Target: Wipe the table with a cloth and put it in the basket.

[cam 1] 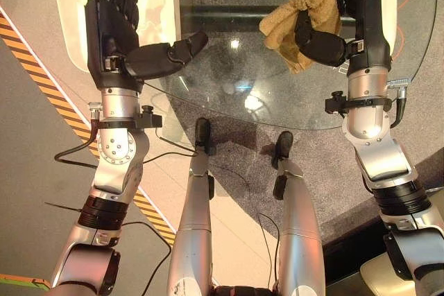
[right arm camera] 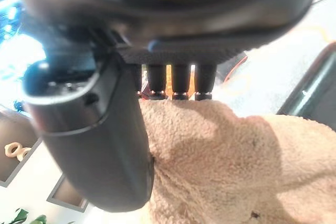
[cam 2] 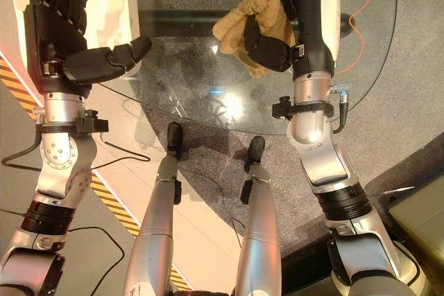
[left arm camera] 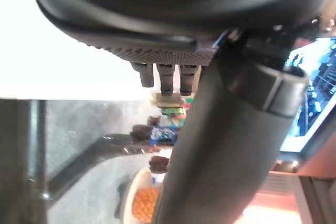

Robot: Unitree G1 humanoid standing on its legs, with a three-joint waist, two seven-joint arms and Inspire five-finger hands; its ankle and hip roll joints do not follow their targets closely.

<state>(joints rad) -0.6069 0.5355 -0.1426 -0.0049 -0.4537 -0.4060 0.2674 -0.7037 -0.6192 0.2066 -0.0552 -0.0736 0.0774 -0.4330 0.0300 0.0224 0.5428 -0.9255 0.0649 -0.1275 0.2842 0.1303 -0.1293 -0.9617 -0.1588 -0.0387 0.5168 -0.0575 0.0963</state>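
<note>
A tan terry cloth hangs bunched in my right hand, held above the round glass table. The right wrist view shows the cloth pressed between the thumb and the curled fingers. My left hand is raised over the table's left edge, fingers straight and thumb stretched out sideways, holding nothing. In the left wrist view its fingers stick out straight with bottles, packets and a bowl past them.
The glass table top has a dark metal bar under it. A yellow-and-black striped tape line runs across the floor at the left. A pale tray lies at the table's left edge.
</note>
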